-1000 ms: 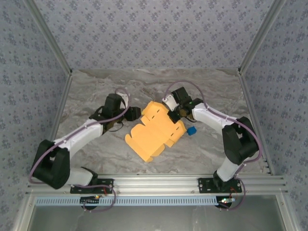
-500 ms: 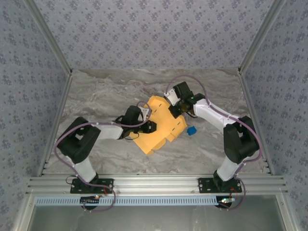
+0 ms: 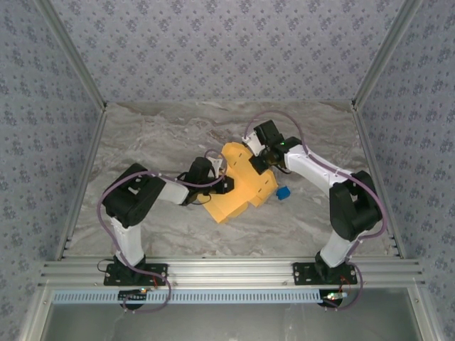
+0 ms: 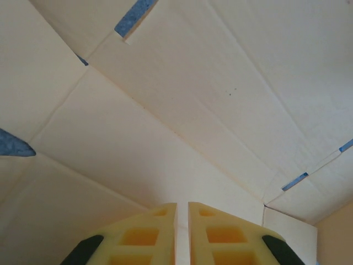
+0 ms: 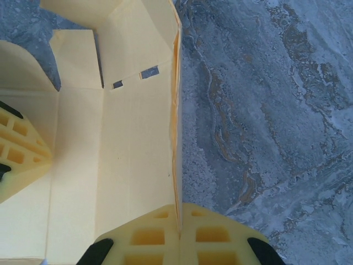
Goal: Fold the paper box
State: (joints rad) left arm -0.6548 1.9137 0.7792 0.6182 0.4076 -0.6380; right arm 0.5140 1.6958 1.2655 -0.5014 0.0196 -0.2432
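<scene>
Well, paper box (image 3: 245,188): one, a yellow-orange die-cut sheet with flaps and tabs. It lies near the middle of the table, between the two grippers.
Box creases and cuts: several fold lines divide the card into panels. In the right wrist view a far flap bends at its crease, and two small slots (image 5: 149,72) show grey table through the card.
Right gripper (image 3: 257,163): one, at the sheet's far right edge. Its two yellow foam pads (image 5: 215,237) are pressed together, with the card's edge running straight down into the seam between them, nipped there.
Left gripper (image 3: 222,186): one, at the sheet's left side, touching it. Its two yellow pads (image 4: 138,234) sit nearly together with a thin pale slit between them. I cannot tell whether card is caught in that slit.
Card by the left pads: pale, creased, very close above them.
Arms: two, white and black, the left arm (image 3: 128,202) and the right arm (image 3: 352,206), each bent at the elbow and reaching inward.
Blue object (image 3: 283,192): one, tiny, on the table just beside the sheet's right edge, apart from the right gripper.
Table (image 3: 142,142): one, with a grey marbled top.
Walls (image 3: 213,50): three, patterned grey.
</scene>
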